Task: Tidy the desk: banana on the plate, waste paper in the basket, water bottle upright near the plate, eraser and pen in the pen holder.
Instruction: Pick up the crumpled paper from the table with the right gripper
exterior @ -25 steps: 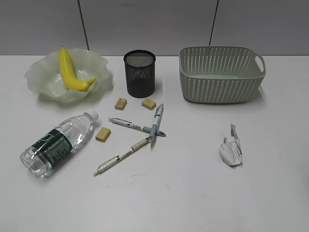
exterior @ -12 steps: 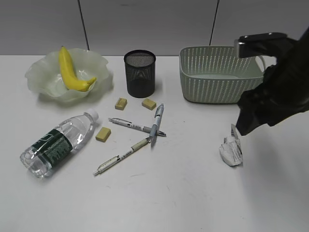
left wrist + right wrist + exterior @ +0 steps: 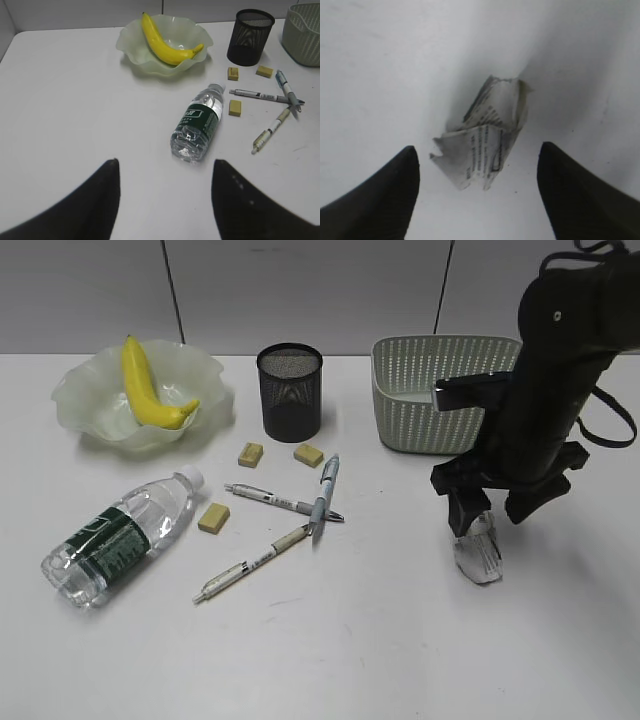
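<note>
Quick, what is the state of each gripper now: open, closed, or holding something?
Left gripper: open, holding nothing.
Right gripper: open, fingers on either side of the waste paper, not gripping it.

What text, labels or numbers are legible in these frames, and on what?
None readable.
Waste paper: grey printed lines, too blurred to read.
Water bottle: pale print on the dark green label, too small to read.
Pens: faint barrel markings, illegible.

The right arm (image 3: 545, 410) is covering the basket's (image 3: 420, 400) right side and the waste paper's (image 3: 478, 552) top; its print is staying illegible.
</note>
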Robot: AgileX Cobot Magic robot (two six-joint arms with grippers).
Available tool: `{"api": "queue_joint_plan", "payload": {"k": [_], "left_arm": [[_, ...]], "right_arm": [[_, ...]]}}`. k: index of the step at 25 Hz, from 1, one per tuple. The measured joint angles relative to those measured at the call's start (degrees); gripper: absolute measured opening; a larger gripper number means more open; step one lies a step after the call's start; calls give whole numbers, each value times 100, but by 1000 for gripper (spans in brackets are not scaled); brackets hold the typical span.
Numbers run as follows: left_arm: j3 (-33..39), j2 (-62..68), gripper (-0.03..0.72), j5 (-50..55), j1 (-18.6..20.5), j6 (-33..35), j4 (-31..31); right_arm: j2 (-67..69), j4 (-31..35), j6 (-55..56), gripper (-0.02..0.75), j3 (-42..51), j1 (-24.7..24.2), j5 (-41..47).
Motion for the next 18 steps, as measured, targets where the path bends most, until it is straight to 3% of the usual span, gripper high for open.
{"api": "queue_joint_plan", "payload": {"k": [5,8,11,13,18], "left_arm": [[0,0,438,0,0,0,0],[0,0,438,0,0,0,0],[0,0,438,0,0,5,0],[0,0,438,0,0,5,0],[0,0,438,0,0,5,0]], "right_arm": [[517,-311,358,559,-162,2,-70],[740,-311,387,501,-190,2,-118],[876,-293,397,353,-190,2,-137],[879,-282,383,196,-207,2,-24],[832,-282,280,193,-374,2,319]]}}
